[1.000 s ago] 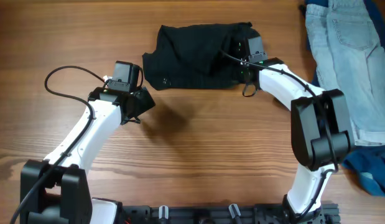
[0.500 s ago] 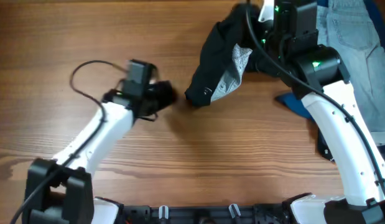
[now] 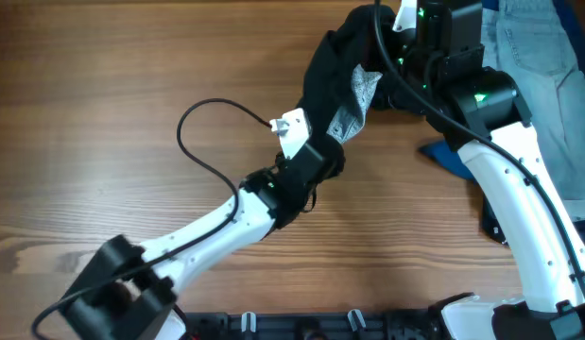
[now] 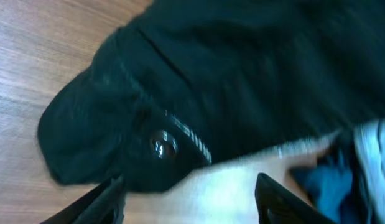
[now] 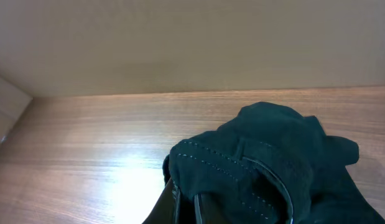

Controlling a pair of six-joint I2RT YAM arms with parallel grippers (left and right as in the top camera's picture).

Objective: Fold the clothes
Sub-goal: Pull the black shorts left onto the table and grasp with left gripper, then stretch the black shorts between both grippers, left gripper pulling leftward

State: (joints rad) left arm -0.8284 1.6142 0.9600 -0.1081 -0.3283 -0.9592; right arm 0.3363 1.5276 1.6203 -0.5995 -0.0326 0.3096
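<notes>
The black garment (image 5: 267, 162) covers the right claw (image 5: 226, 208), and the left wrist view is blurred.

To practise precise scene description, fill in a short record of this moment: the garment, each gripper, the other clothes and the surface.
garment: black garment, one end raised, the other hanging low
detail: dark button near its lower corner
right gripper: shut on the black garment, holding it up
left gripper: open, at the lower corner, not gripping
other clothes: light denim pile at the right edge; blue cloth beside the right arm
surface: wooden table
</notes>
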